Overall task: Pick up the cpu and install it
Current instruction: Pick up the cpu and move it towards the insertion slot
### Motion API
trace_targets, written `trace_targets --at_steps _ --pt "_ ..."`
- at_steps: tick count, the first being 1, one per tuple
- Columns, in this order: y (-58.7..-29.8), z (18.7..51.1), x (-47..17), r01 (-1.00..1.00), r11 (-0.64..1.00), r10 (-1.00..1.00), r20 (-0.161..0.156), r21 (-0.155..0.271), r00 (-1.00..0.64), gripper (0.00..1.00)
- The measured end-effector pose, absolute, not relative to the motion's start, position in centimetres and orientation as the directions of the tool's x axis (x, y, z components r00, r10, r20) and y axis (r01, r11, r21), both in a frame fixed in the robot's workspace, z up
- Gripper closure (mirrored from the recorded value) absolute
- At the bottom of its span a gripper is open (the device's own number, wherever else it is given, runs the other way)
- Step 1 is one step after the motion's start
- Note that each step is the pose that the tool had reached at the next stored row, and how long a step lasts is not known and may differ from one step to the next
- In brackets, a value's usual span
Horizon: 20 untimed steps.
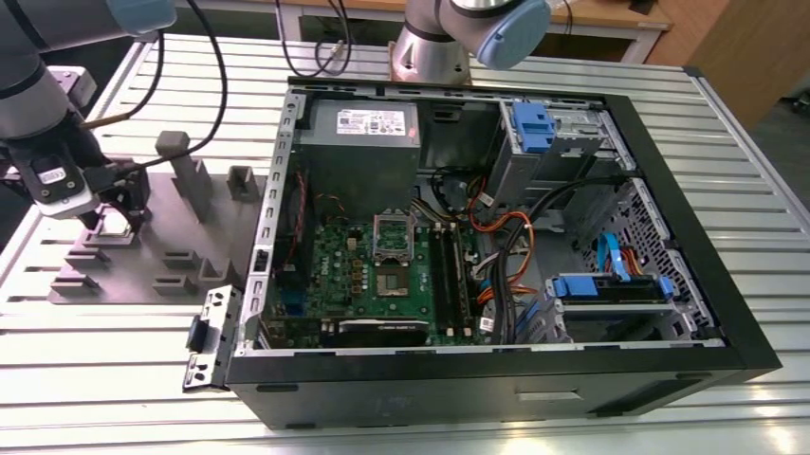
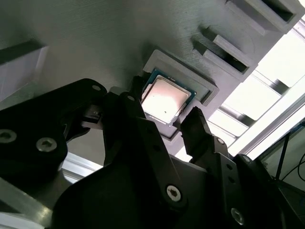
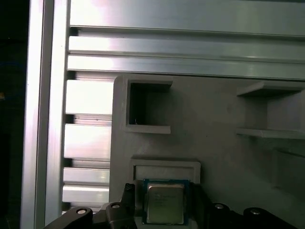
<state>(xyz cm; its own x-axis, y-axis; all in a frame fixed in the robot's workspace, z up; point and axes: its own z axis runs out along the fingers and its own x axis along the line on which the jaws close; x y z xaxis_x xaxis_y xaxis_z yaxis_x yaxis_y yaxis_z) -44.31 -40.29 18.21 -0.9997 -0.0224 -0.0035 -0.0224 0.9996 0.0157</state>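
1. Hovering over the matte grey plastic tray (image 1: 165, 277) at the exterior view's left, my claw (image 1: 114, 216) is partly open and holds nothing.
2. Its black fingers (image 2: 196, 125) stand on either side of the cpu (image 2: 166, 100); I cannot tell whether they touch it.
3. In both wrist views the cpu is a small flat square with a dull silver metal lid and a blue-green rim.
4. It lies flat in a stepped square pocket (image 3: 164, 168), lid up, edges parallel to the walls. It has no clear long axis.

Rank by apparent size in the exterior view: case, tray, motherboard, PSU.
1. case
2. tray
3. motherboard
4. PSU
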Motion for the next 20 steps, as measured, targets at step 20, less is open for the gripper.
trace_targets --at_steps 20 --pt "-40.28 18.16 -43.94 -0.020 1.000 -0.020 -0.002 0.013 -1.000 0.50"
